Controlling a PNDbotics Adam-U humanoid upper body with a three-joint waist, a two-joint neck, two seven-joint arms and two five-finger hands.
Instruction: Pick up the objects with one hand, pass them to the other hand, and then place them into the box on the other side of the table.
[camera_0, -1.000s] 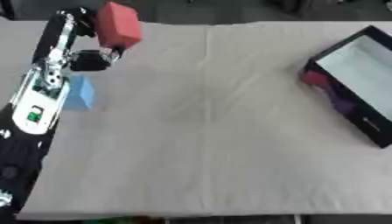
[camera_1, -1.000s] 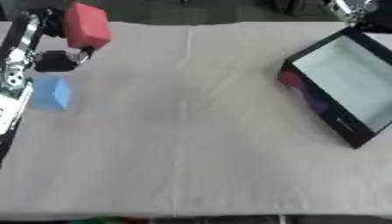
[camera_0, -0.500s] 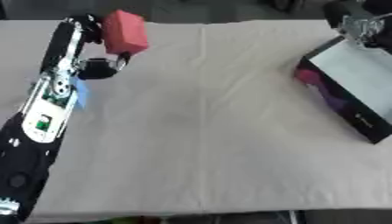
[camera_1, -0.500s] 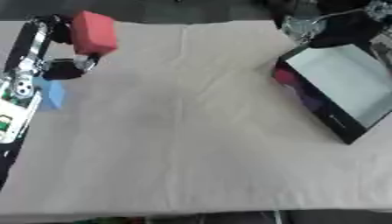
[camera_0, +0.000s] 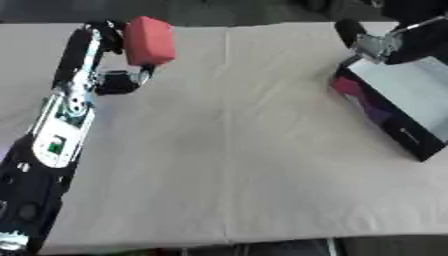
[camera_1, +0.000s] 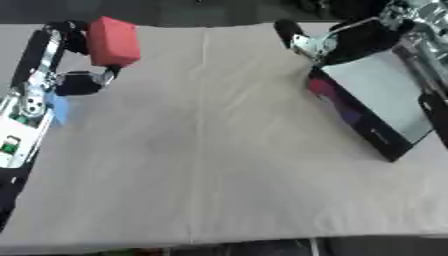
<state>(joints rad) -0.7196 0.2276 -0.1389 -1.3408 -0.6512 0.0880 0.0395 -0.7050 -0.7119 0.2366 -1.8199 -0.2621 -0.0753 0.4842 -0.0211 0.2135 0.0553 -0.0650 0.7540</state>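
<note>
Red soft-edged block (camera_0: 149, 41) in left hand (camera_0: 118, 60) fingers; right hand (camera_1: 337, 42) fingers perhaps relaxed, blurred.

Paired head views down onto table (camera_0: 227, 150)

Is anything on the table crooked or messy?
The box sits askew at the table's right, open at the top so its white inside shows. Otherwise nothing is spilled; the left hand holds the red block up.
</note>
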